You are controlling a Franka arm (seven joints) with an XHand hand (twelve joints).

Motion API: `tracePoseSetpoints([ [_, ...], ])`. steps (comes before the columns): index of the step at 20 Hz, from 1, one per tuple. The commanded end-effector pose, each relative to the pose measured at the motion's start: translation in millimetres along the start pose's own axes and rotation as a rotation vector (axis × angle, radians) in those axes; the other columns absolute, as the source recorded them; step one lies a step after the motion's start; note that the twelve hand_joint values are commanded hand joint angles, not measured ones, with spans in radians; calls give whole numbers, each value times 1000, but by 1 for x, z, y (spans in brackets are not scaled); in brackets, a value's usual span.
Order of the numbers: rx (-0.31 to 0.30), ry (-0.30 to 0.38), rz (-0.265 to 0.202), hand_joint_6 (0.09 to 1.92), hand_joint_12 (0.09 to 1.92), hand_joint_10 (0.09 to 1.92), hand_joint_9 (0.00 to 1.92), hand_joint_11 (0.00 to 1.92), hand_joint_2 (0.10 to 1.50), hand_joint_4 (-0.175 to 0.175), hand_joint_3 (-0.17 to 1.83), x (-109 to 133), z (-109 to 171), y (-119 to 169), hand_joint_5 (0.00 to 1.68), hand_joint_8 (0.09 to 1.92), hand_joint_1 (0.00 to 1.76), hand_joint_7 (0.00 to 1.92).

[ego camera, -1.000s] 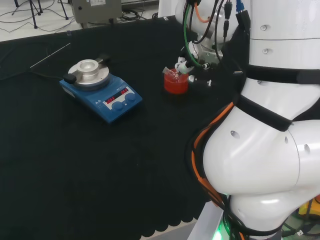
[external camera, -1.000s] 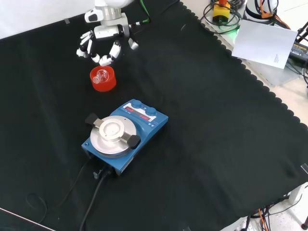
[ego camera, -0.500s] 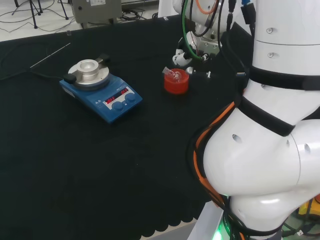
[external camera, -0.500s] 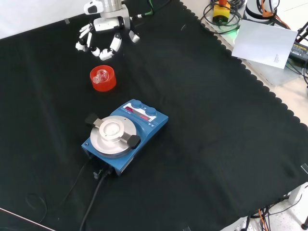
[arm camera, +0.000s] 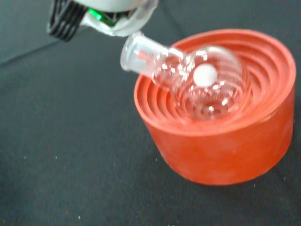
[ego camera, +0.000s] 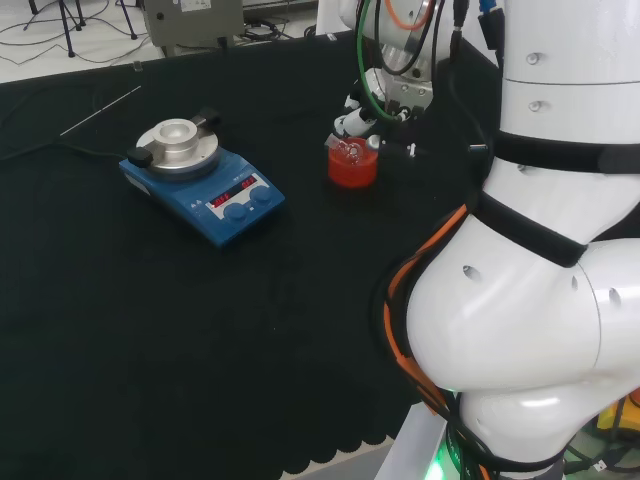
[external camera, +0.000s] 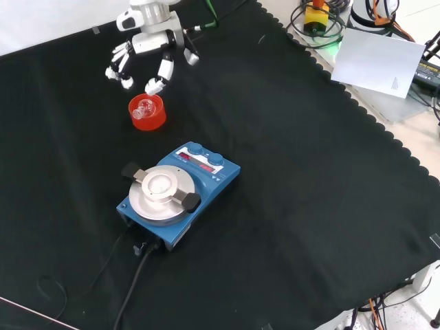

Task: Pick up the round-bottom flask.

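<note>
A clear round-bottom flask (external camera: 144, 108) lies tilted in a red ribbed ring stand (external camera: 149, 120), its neck resting over the rim. The wrist view shows the flask (arm camera: 197, 77) close up in the stand (arm camera: 221, 150), with a small white piece inside the bulb. The hand (external camera: 149, 45) hovers just beyond the stand, open, with its fingers (external camera: 157, 81) spread and hanging toward the rim. They do not touch the glass. In the head view the hand (ego camera: 358, 112) sits right above the flask (ego camera: 349, 151) and stand (ego camera: 352, 171).
A blue hotplate stirrer (external camera: 177, 189) with a round metal top stands nearer the front view's camera, its cable (external camera: 130, 275) trailing off. In the head view the stirrer (ego camera: 203, 180) is left of the stand, and a thin rod (ego camera: 100, 110) lies behind it. The arm's white links (ego camera: 520, 250) stand at right.
The hand pulled back from the stand half a second ago and has now come down toward it again with fingers spread. Flask and stand have not moved.
</note>
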State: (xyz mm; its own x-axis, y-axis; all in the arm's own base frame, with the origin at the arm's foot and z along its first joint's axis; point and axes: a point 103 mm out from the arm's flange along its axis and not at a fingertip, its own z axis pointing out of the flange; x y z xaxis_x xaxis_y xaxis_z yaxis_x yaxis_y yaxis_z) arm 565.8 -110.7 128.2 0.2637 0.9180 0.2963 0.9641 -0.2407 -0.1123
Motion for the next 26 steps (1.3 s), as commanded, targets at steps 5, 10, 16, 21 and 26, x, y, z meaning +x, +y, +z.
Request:
tracePoseSetpoints([
  [5, 61, -14, -3, 736, 1337, 604, 486, 143, 578, 5, 680, 4, 30, 19, 613, 555, 924, 276],
  [10, 86, -3, 2, 710, 1344, 614, 479, 137, 576, 8, 674, 3, 41, 24, 627, 562, 925, 270],
  [16, 96, -16, 0, 712, 1344, 615, 477, 135, 575, 15, 671, 0, 54, 25, 651, 564, 925, 269],
  [21, 96, -21, -1, 713, 1344, 616, 476, 134, 574, 19, 669, 0, 58, 26, 671, 564, 926, 268],
  [26, 89, -25, 1, 716, 1343, 618, 483, 140, 580, 34, 664, -1, 61, 26, 743, 567, 928, 275],
])
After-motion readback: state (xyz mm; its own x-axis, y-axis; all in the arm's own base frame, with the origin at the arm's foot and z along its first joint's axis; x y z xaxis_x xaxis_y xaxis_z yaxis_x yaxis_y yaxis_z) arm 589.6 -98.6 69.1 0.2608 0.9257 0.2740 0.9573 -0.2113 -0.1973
